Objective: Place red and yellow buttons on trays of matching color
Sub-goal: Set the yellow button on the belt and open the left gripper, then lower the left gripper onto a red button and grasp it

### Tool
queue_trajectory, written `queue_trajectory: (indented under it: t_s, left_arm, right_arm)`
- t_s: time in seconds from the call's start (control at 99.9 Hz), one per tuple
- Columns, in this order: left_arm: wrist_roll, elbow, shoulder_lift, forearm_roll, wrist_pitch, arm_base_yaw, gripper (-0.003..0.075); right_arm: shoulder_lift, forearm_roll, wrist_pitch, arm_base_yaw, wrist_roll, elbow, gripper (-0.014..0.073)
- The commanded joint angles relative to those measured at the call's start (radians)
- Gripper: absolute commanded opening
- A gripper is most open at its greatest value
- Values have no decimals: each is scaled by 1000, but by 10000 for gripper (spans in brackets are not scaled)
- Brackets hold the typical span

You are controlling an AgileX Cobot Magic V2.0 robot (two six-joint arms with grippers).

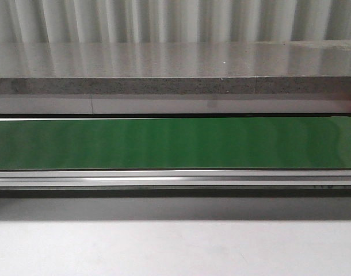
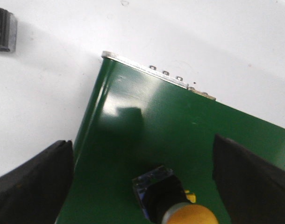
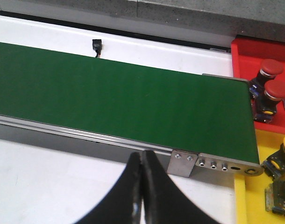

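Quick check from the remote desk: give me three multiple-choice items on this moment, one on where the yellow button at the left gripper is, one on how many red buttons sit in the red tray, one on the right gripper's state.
1. Where is the yellow button seen in the left wrist view?
A. On the green belt, between the open fingers
B. On the white table
C. In the red tray

2. How many red buttons show in the red tray in the right wrist view?
A. None
B. Two
C. Five

3. What state is the right gripper in?
A. Wide open
B. Shut on a button
C. Shut, holding nothing

Answers:
1 A, its base rests on the belt, with the left gripper fingers apart on either side.
2 B, two red caps show at the frame edge.
3 C, the fingers meet with nothing between them.
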Motion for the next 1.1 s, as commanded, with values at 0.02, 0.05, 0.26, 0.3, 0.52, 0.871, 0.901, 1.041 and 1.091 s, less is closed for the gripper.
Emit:
queue_trajectory:
  t_s: [0.02,0.05,0.26,0.3,0.52,0.871,0.901,1.041,1.091]
  left_arm:
    - [-6,-36,-42,-19,-29,48,586]
    - [-6,-36,-38,-15,-25,64,586]
    - [-6,-53,26,-9,-1,164,586]
    - [-6,-70,50,-3,14,175,586]
    - [-6,-197,194,4,80,202,586]
    - [-6,-376,372,18,55,204,586]
    - [-6,-386,382,18,52,204,586]
    - [-6,-403,408,16,9,204,585]
    - [-6,-403,410,16,-6,204,575]
  right_arm:
    - [8,12,-67,1,-10,-26,-67]
    - [8,12,-67,1,-10,-26,-67]
    - [8,12,-67,1,-10,-26,-67]
    - [8,12,-67,1,-10,-26,-67]
    - [8,12,-67,1,-10,-26,-67]
    - [8,12,-67,1,-10,-26,-67]
    - [8,12,-67,1,-10,-26,-67]
    - [8,12,-67,1,-10,-26,-67]
    - [8,12,-67,1,-10,-26,-67]
